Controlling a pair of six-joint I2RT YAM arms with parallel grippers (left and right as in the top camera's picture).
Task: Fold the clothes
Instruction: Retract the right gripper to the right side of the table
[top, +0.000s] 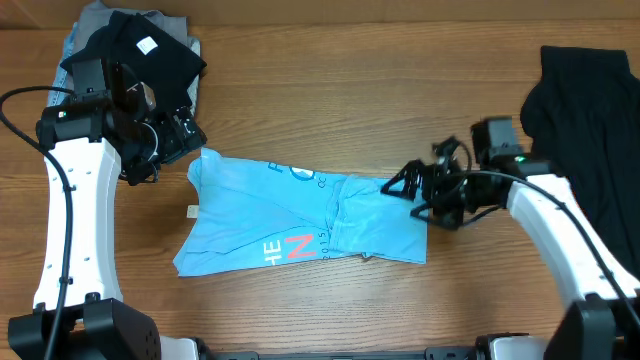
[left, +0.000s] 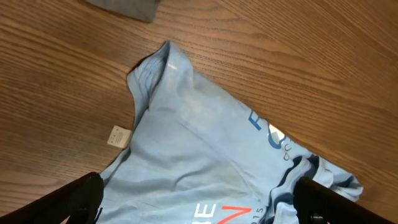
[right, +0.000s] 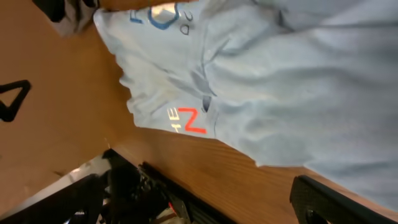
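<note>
The blue T-shirt (top: 300, 215) lies half folded in the middle of the counter (top: 330, 90). Its long side runs from the left edge toward the right edge. My left gripper (top: 188, 138) hangs just by the shirt's far left corner, fingers wide apart, holding nothing. My right gripper (top: 400, 187) is at the shirt's right end, also apart. I think each arm is nearest its own end. The wood looks smooth, and 1 dark pile (top: 140, 50) sits at the far left corner
</note>
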